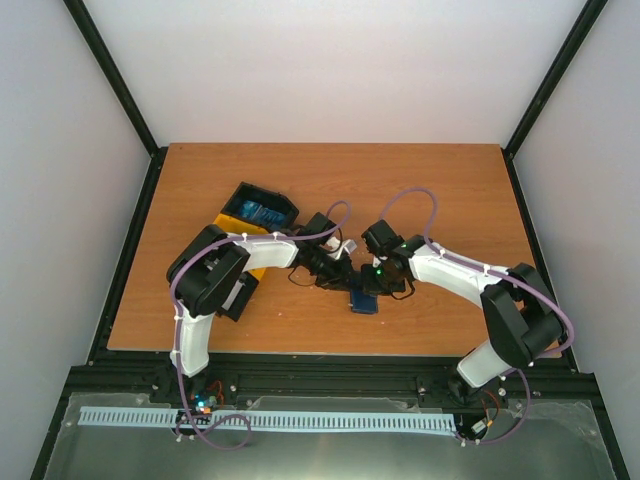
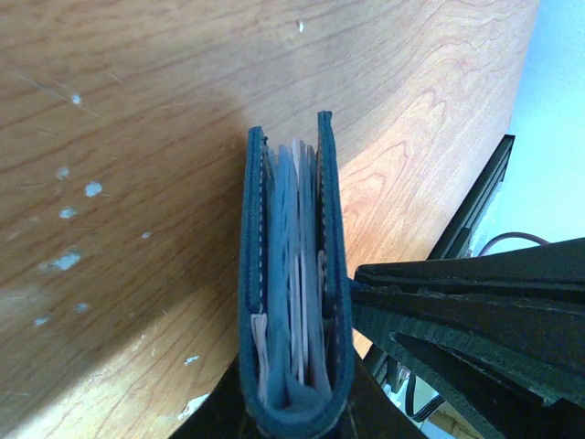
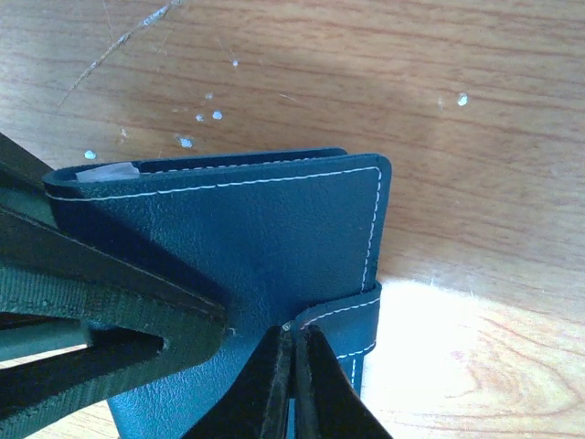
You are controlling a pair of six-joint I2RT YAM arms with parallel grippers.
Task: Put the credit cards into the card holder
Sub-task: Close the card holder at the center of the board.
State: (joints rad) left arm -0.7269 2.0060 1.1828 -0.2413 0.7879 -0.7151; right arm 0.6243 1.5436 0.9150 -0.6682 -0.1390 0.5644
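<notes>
**Squarely between two arms: the card holder, folded shut**

Right at the middle of the table's near half sits the card holder [image 3: 265, 238], a small navy fold-over with white stitching and a short closing strap [image 3: 352, 315] partway along one edge. It looks soft and light, the sort of thing that flexes and slides rather than resists. My guess is that the sturdy place to take it is across both covers near the fold, leaving the open edge free. Between its covers show several clear plastic sleeves [image 2: 294, 265], packed too close to count.

The left gripper [image 1: 333, 268] is clamped over the card holder close to the fold, one finger on each cover. The right gripper [image 3: 292, 340] comes in from the right with its fingers pressed together, tips against the cover where the strap begins. Whether any leather is caught between them I cannot tell.

Further left and farther back lies a black-and-yellow bin tray [image 1: 285, 205] holding blue cards [image 1: 262, 212], well apart from the card holder.

By count: one card holder, one strap, one bin tray, two grippers, and one visible batch of blue cards whose number I cannot make out.
</notes>
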